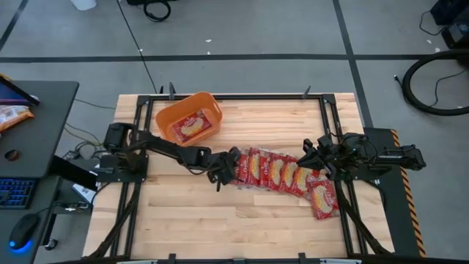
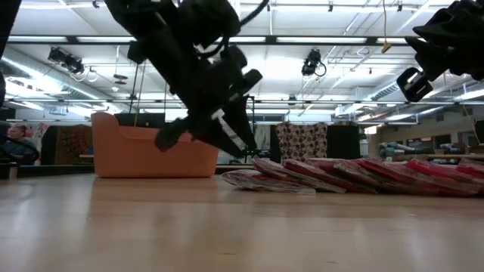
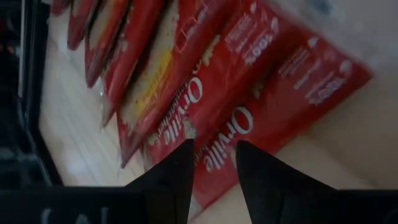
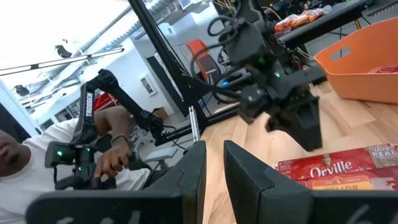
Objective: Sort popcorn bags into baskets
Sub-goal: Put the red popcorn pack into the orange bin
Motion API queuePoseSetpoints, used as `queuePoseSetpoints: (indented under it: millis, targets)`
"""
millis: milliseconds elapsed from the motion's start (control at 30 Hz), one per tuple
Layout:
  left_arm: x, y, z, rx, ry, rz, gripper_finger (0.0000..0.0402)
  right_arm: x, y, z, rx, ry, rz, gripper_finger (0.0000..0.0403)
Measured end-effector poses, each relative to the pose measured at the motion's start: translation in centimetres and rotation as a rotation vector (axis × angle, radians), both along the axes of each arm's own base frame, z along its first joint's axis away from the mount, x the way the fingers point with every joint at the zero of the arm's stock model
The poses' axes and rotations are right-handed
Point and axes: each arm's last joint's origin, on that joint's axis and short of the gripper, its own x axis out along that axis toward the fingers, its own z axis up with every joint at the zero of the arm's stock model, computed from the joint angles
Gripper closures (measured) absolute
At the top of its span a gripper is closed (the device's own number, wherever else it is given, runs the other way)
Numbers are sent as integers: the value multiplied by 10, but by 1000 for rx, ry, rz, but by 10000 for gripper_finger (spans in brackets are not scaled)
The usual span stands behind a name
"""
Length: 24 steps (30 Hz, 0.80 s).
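Observation:
Several red popcorn bags (image 1: 282, 172) lie in an overlapping row on the wooden table, each leaning on its neighbour; they also show in the low view (image 2: 340, 174). The end bag (image 1: 323, 199) lies flat nearest the right edge. One more bag (image 1: 192, 126) lies inside the orange basket (image 1: 170, 111), which stands at the far left (image 2: 151, 155). My left gripper (image 1: 223, 171) hangs open just above the row's left end, over the outermost bag (image 3: 249, 81), clear of it. My right gripper (image 1: 309, 153) waits raised above the row's right part, its fingers a narrow gap apart (image 4: 214, 168).
Black frame rails run along the table's edges (image 1: 242, 96). A desk with a keyboard and an orange-and-white packet (image 1: 11, 116) stands left of the table. A person (image 4: 37, 162) sits beyond the table's left side. Bare wood lies along the near edge (image 1: 220, 227).

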Motion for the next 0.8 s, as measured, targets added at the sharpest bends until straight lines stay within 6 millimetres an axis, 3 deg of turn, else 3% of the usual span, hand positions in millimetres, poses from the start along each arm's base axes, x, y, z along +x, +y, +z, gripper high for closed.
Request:
queuePoseSetpoints:
  millis: [267,800]
  targets:
    - [7,6,-18,120,26,-60,276,0,0,0,0,-5,0,341]
    - [10,-3,-16,312,-1,-63,276,0,0,2,-2,-26,0,341]
